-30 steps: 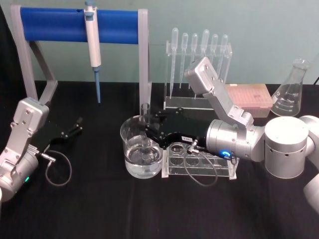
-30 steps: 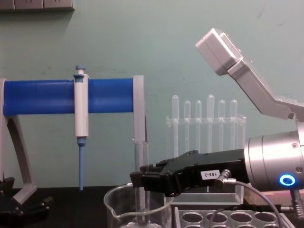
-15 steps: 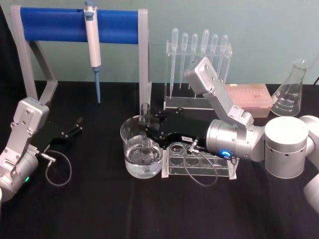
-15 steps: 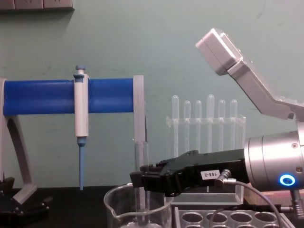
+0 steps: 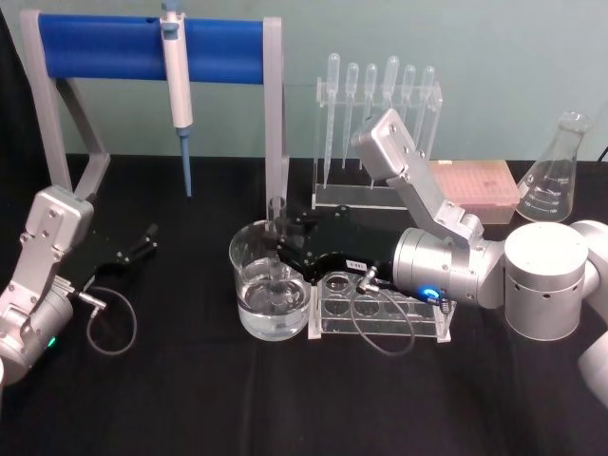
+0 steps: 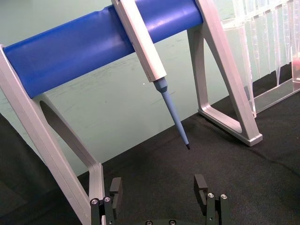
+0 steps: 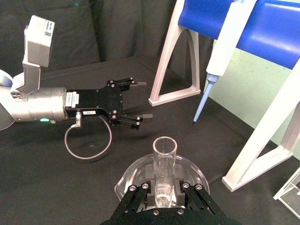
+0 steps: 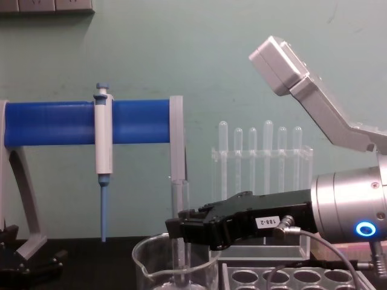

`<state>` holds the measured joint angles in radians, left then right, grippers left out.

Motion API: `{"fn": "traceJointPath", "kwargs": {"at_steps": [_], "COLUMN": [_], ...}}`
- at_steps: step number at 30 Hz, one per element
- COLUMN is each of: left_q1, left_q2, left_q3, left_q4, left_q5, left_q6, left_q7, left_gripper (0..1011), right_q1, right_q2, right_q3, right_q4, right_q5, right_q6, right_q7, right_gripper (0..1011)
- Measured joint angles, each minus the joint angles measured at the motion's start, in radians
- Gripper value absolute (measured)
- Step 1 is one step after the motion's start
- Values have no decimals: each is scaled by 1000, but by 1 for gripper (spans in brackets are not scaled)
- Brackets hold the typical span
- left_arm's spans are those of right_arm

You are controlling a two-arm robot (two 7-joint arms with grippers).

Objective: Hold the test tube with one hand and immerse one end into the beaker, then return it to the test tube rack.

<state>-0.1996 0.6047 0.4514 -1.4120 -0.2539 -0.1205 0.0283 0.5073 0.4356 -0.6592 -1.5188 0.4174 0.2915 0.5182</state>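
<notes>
- Looking at the right gripper point(image 8: 176, 229) here: clamped shut on the test tube point(image 7: 164, 157), holding it upright with the bottom end down inside the beaker point(image 5: 243, 285) and, by the look of it, into the water.
- Seeing the left gripper point(image 6: 158, 187) parked well off on the left side of the table, fingers spread wide, nothing between them.
- Guessing the dip stage, so next up would be lifting straight out and carrying over to the rack point(image 5: 418, 323) just beside the beaker.
- Could easily clip the beaker rim by swinging sideways before lifting clear — enough to tip it, slosh water or crack glass.
- Might also miss a rack hole if brought in tilted, then jam against the acrylic top.
- Worth remembering wet glass too — could slide in the fingers on the way over.
</notes>
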Motion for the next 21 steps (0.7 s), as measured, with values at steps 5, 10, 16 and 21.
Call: {"fn": "traceJointPath", "kwargs": {"at_steps": [5, 10, 16, 21], "left_q1": [0, 0, 0, 0], "left_q2": [0, 0, 0, 0], "left_q3": [0, 0, 0, 0], "left_q4": [0, 0, 0, 0], "left_q5": [0, 0, 0, 0], "left_q6": [0, 0, 0, 0], "left_q7": [0, 0, 0, 0], "left_gripper": [1000, 1000, 1000, 1000], "right_q1": [0, 0, 0, 0], "right_q2": [0, 0, 0, 0], "right_q3": [0, 0, 0, 0], "right_q4": [0, 0, 0, 0], "right_q5": [0, 0, 0, 0], "right_q6": [0, 0, 0, 0], "right_q7": [0, 0, 0, 0], "right_gripper": [222, 222, 222, 222]}}
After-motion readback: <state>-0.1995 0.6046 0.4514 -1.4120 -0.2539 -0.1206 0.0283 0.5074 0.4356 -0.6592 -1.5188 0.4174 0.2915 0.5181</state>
